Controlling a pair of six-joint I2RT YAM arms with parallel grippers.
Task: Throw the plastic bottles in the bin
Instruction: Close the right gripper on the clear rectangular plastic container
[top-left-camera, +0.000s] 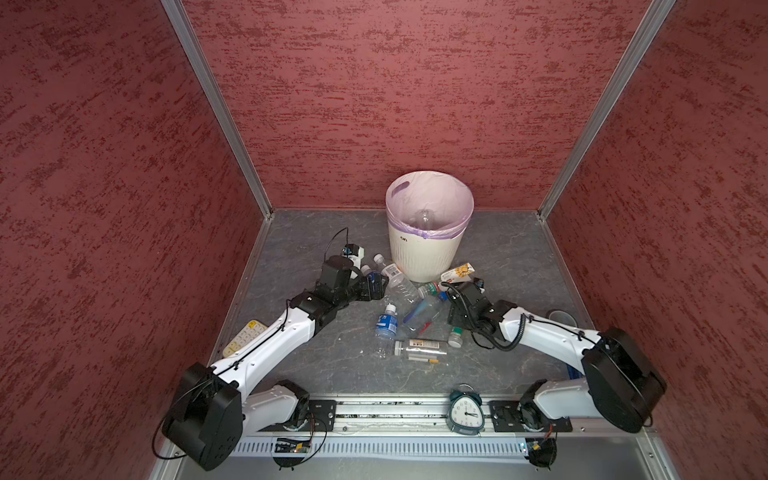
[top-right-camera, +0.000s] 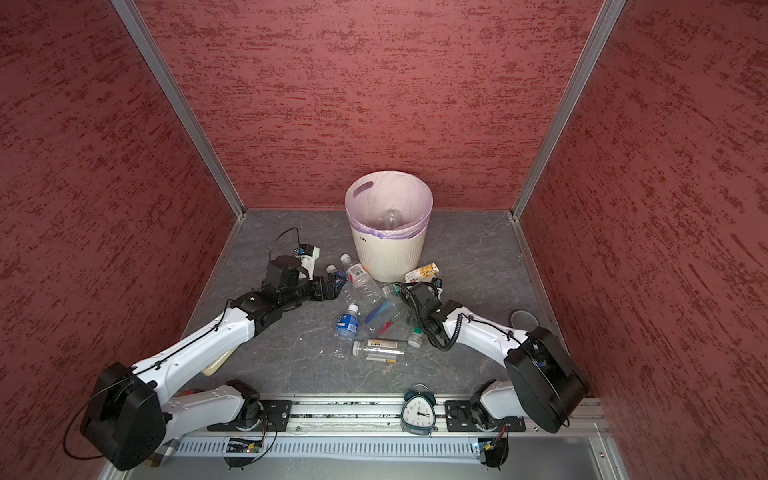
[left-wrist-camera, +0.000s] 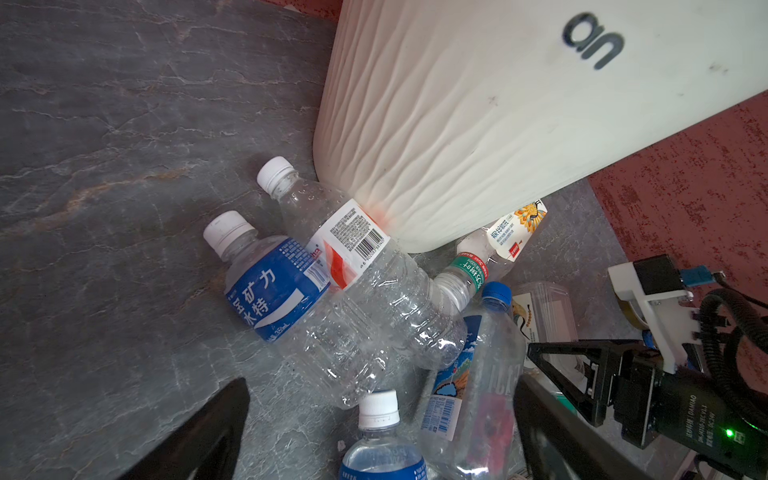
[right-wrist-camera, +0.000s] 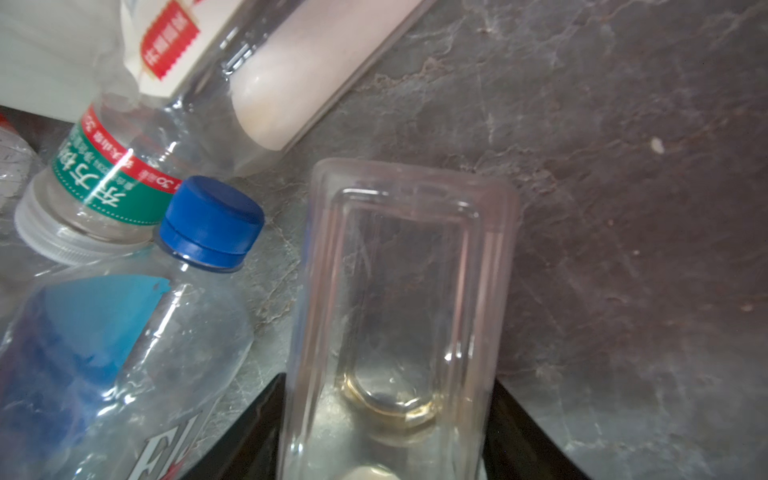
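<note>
Gently now, my right claw (right-wrist-camera: 390, 380) sits around the clear bottle (right-wrist-camera: 401, 266), so I'd grip, lift straight up, then over the bin (top-left-camera: 419, 255).

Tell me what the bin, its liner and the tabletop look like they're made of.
The bin: probably molded plastic, matte cream, judging by wavy ribs pressed into its wall. Its liner: thin plastic film, pale lilac, translucent and wrinkled, folded over the rim. The tabletop: grey slate look with rusty veins; real stone or printed sheet, I cannot tell.
</note>
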